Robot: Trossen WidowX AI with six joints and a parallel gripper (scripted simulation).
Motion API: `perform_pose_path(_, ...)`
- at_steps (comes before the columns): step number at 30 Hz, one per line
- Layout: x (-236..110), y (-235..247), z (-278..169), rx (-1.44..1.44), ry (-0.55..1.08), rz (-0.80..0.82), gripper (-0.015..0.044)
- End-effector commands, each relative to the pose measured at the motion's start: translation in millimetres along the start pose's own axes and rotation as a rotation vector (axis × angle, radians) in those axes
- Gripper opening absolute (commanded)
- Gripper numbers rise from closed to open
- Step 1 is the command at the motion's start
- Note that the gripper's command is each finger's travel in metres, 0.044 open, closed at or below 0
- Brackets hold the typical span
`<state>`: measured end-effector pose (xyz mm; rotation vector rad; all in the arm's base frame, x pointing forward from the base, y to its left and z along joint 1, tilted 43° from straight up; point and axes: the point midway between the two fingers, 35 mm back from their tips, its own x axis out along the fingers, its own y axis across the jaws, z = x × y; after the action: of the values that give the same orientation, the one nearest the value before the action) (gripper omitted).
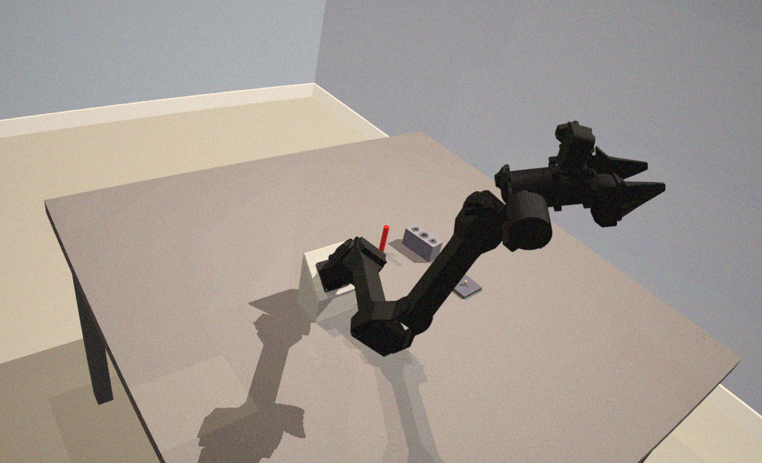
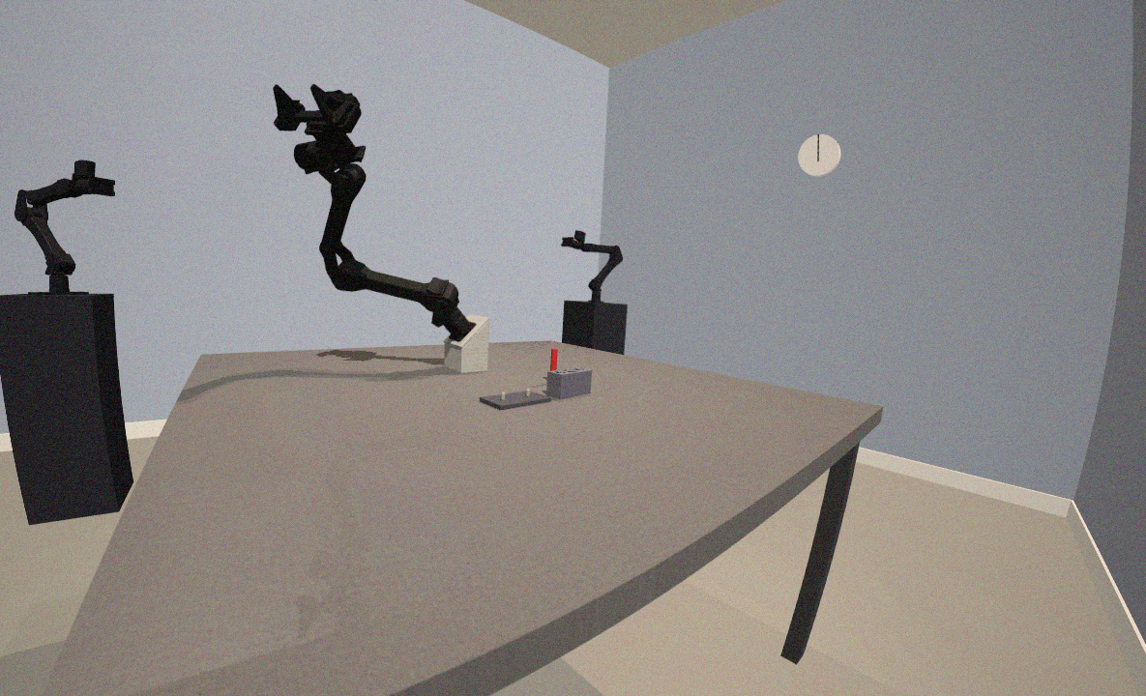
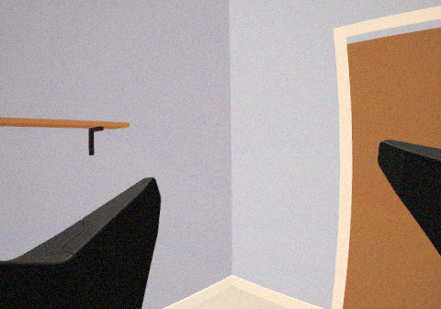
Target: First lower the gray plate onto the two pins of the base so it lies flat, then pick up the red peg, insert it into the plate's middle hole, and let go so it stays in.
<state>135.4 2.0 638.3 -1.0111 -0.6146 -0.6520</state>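
My gripper [image 1: 655,176] [image 2: 294,86] [image 3: 271,170] is open and empty, raised high above the table and pointing away from the parts. The gray plate [image 1: 420,247] [image 2: 570,383], a thick block with three holes in its top, stands on the table beside the base, not on it. The flat dark base [image 1: 474,287] [image 2: 494,401] lies on the table with two small pale pins standing bare in the exterior view; my arm covers part of it in the top view. The red peg [image 1: 384,236] [image 2: 553,359] stands upright near the plate; its lower end is hidden in the top and exterior views.
My arm rises from a white angled mount [image 1: 307,281] [image 2: 470,357] on the table [image 1: 573,345] [image 2: 386,519], close to the peg. Two other arms stand on black pedestals [image 2: 52,406] [image 2: 594,325] beyond the table. The wrist view shows walls, a shelf [image 3: 55,122] and a brown door [image 3: 390,93].
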Motion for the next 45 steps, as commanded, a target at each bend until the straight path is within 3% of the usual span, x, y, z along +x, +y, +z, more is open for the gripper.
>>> perform_pose_path(1, 8, 47, 16, 0.071, -0.017, 0.107, 0.0440)
perform_pose_path(6, 14, 106, 32, 0.196, -0.005, 0.257, 0.0440)
perform_pose_path(10, 10, 166, 37, 0.128, -0.013, 0.376, 0.0440)
perform_pose_path(14, 8, 194, 39, 0.190, 0.017, 0.447, 0.0440)
perform_pose_path(20, -4, 268, 36, 0.328, 0.147, 0.621, 0.0440)
perform_pose_path(26, -35, 361, 15, 0.493, 0.417, 0.802, 0.0440)
perform_pose_path(32, -86, 447, -12, 0.671, 0.816, 0.891, 0.0440)
perform_pose_path(39, -147, 507, -47, 0.764, 1.238, 0.816, 0.0440)
perform_pose_path(45, -202, 539, -80, 0.779, 1.570, 0.622, 0.0440)
